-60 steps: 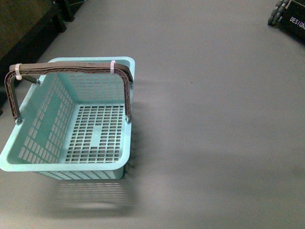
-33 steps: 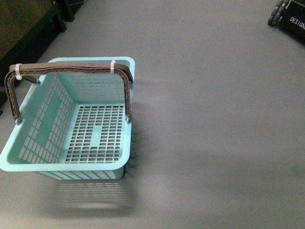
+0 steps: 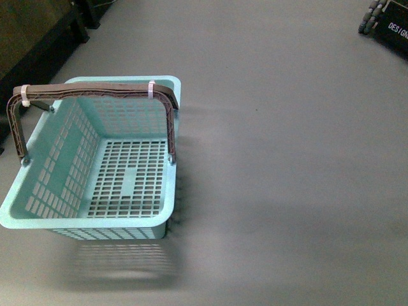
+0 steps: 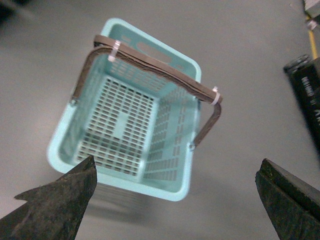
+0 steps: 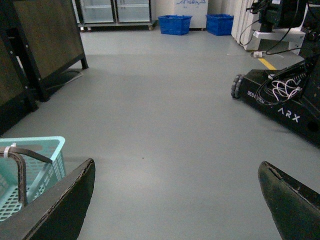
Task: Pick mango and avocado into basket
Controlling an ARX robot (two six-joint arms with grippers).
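The pale aqua basket (image 3: 162, 220) stands on the grey floor at the left of the front view, its brown handle (image 3: 89, 90) raised; nothing lies inside it. It also shows from above in the left wrist view as the basket (image 4: 186, 180), below my left gripper (image 4: 177, 172), which hangs open and holds nothing. My right gripper (image 5: 175, 172) is open over bare floor, with a corner of the basket (image 5: 55, 145) beside one finger. No mango or avocado is in view. Neither arm appears in the front view.
A dark wooden shelf unit (image 3: 25, 38) stands at the far left. A black wheeled robot base (image 5: 280, 100) sits on the right, also at the front view's top right corner (image 3: 386, 25). Blue crates (image 5: 175, 24) line the far wall. Grey floor (image 3: 287, 159) spreads right of the basket.
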